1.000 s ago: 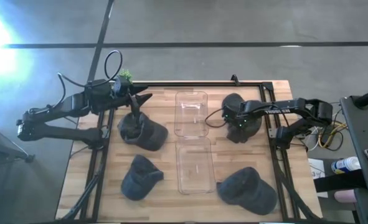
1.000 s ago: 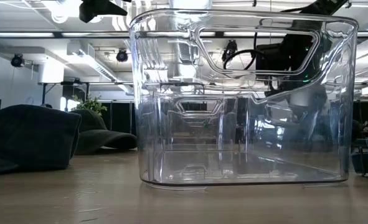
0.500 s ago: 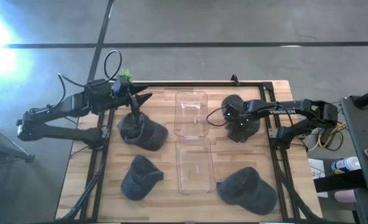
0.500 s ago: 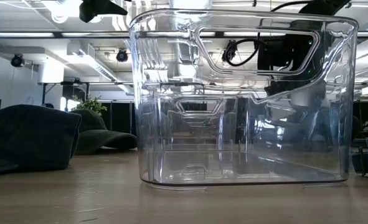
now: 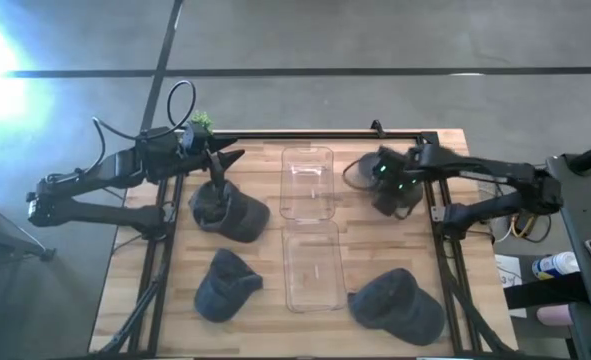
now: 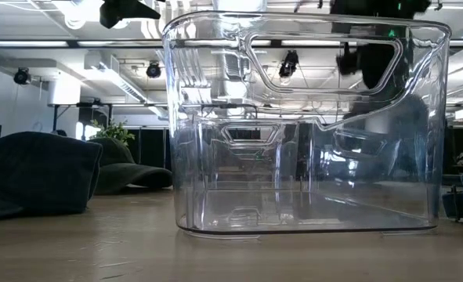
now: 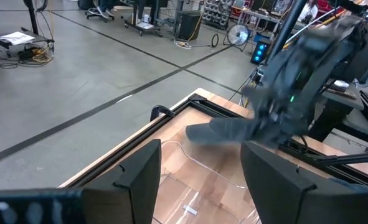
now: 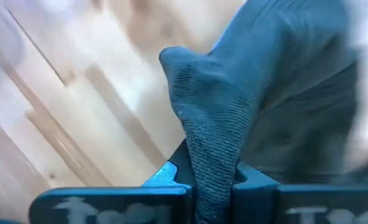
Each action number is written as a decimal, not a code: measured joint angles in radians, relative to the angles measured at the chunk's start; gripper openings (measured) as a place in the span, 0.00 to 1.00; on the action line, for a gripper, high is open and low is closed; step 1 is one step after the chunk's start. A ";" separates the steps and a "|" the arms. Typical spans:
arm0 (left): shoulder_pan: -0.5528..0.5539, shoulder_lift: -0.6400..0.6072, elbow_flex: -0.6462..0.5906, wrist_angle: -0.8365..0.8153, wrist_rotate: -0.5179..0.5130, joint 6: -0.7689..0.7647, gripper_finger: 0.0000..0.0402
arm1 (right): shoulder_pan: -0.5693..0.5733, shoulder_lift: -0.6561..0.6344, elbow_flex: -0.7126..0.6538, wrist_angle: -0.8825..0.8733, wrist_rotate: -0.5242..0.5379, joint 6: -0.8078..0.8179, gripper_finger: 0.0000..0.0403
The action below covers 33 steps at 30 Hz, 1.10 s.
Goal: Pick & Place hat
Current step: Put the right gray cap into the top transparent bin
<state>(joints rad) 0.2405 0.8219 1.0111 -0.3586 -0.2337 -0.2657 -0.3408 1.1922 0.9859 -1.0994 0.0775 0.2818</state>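
My right gripper (image 5: 393, 184) is shut on a dark grey hat (image 5: 375, 172) over the table's far right part; in the left wrist view that hat (image 7: 233, 130) hangs clear of the wood. My left gripper (image 7: 199, 180) stays open at the far left (image 5: 230, 158), above a second hat (image 5: 230, 210) that lies on the table. Two more dark hats lie near the front: a third hat (image 5: 225, 285) on the left and another one (image 5: 395, 305) on the right. Between them stand two clear bins (image 5: 306, 183) (image 5: 313, 265). My right gripper pinches a raised fold of the hat's knit cloth (image 8: 208, 155) between its two fingers. The fold runs back between the fingers. The hat hangs below the gripper, lifted clear of the table, with its brim (image 7: 205, 132) sticking out sideways.
A black frame (image 5: 305, 135) borders the table. The near clear bin (image 6: 305, 125) fills the low view, with a hat (image 6: 39, 182) lying to its left. A small green plant (image 5: 201, 121) stands at the far left corner.
My right gripper has shut on the far right hat and risen with it. The hat has come off the table, lifted clear, and has shifted a little toward the far edge.
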 joint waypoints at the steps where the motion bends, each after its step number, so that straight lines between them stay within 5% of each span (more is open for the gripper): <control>1: 0.000 0.000 0.000 0.000 0.000 0.000 0.53 | 0.000 -0.018 0.049 -0.027 0.018 0.002 0.02; 14: 0.000 0.000 0.000 0.000 0.000 -0.001 0.53 | 0.002 0.017 0.472 -0.215 0.128 -0.031 0.02; 33: 0.001 0.000 0.000 -0.001 -0.001 0.004 0.53 | 0.056 0.297 0.929 -0.182 0.020 -0.165 0.02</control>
<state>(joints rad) 0.2417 0.8218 1.0111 -0.3592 -0.2344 -0.2615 -0.2851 1.4893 1.9146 -1.2813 0.0972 0.1168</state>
